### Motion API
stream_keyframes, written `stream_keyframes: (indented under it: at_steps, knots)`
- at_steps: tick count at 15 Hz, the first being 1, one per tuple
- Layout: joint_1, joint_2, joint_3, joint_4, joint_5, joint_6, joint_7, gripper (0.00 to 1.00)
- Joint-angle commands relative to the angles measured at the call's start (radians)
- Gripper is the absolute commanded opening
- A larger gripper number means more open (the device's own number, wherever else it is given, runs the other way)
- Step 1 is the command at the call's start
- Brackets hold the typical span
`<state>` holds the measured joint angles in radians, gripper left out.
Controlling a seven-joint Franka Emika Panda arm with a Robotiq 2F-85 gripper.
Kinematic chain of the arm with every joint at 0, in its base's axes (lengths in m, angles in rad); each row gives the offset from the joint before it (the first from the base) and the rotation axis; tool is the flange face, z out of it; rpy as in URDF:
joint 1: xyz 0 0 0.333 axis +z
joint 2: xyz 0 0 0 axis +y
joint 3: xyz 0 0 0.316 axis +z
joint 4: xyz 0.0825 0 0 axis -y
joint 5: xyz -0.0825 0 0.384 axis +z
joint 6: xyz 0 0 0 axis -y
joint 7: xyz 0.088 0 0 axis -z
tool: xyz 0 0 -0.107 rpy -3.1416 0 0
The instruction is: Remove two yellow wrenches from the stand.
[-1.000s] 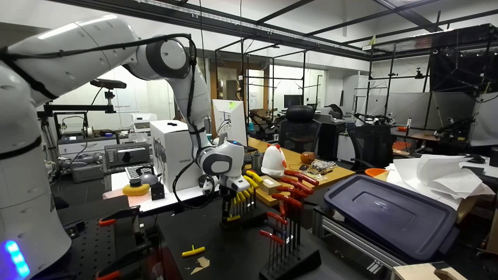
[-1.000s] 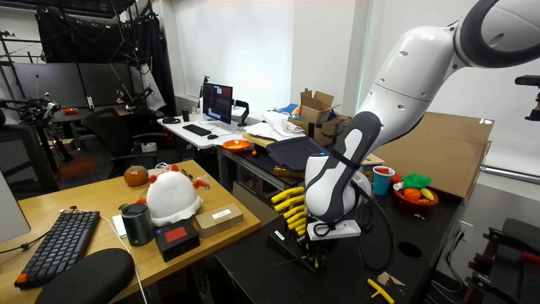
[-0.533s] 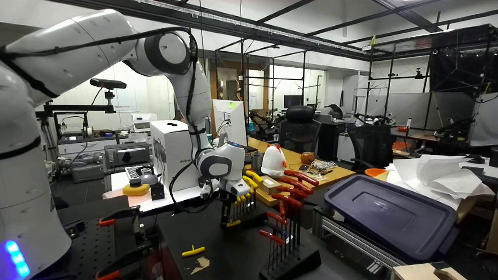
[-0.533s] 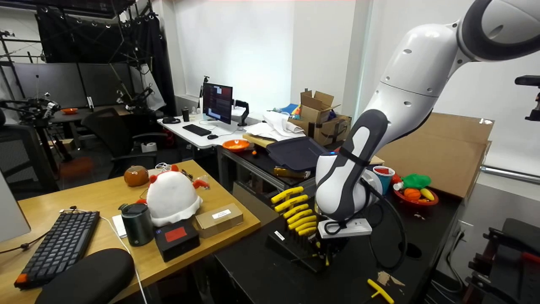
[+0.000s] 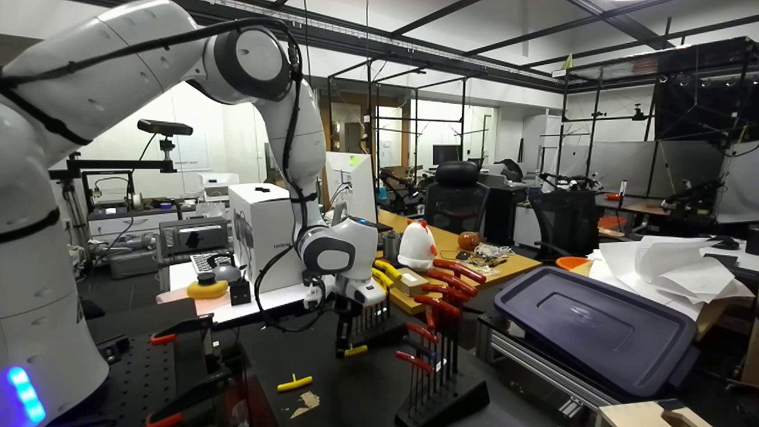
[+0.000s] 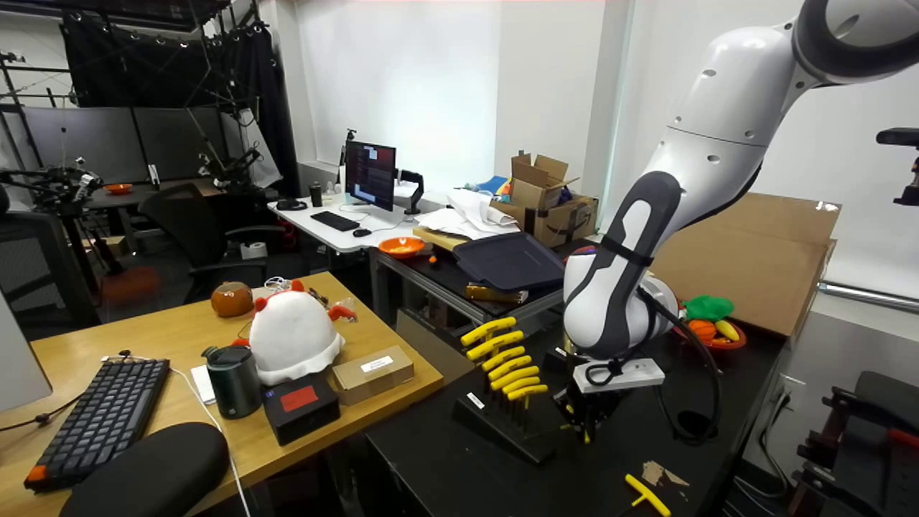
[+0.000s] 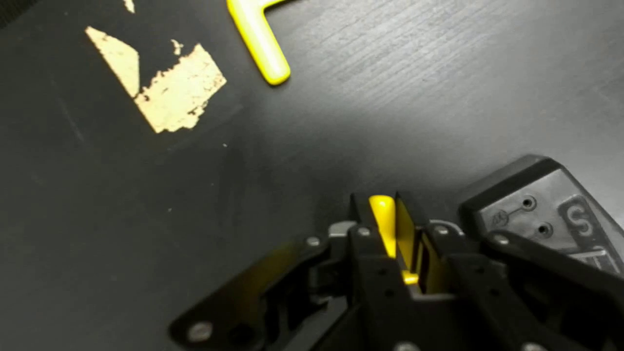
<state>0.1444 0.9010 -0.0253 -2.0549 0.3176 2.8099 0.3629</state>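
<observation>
And one wrench [image 7: 384, 219] sat right in the pincer [image 7: 381, 202], near the stand [image 6: 502, 432]; another wrench [image 6: 648, 495] (apart from both!) lay on the worktop [image 6: 574, 485].

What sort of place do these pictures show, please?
Probably a robotics lab, partly used as an office: a robot arm reaches over a black table with red-handled tools and yellow wrenches, and a computer monitor and an office chair stand in the same room.
</observation>
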Motion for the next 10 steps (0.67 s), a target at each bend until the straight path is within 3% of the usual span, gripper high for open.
stream_keyframes:
  at_steps: [1,10]
  knots:
    - [-0.033,-0.065,-0.005,-0.075,-0.033,-0.029,-0.034,0.04]
    - [-0.035,-0.071,-0.052,-0.133,-0.104,-0.074,-0.039,0.04]
